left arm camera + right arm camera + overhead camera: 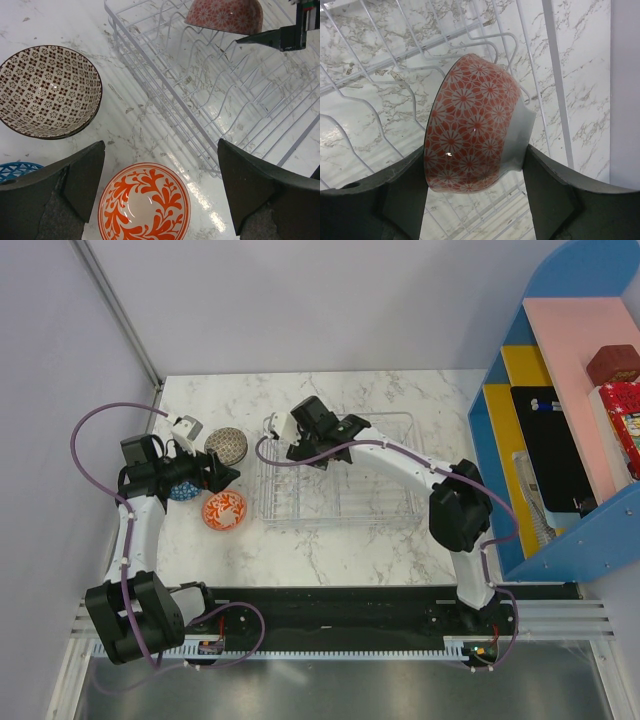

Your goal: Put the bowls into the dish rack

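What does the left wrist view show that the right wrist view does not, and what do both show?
Only left wrist: the brown lattice bowl, the orange vine bowl and the edge of a blue bowl, all outside the dish rack. Only right wrist: how the right gripper clamps the red floral bowl, tilted on its side. Both: that bowl and the dish rack.

My left gripper (161,145) points more sideways than down, jaws spread wide, my left arm (133,530) folded at the elbow. My right arm (400,458) stretches forward and left, my right gripper (475,152) clamped across a red-orange flower-patterned bowl (470,115)
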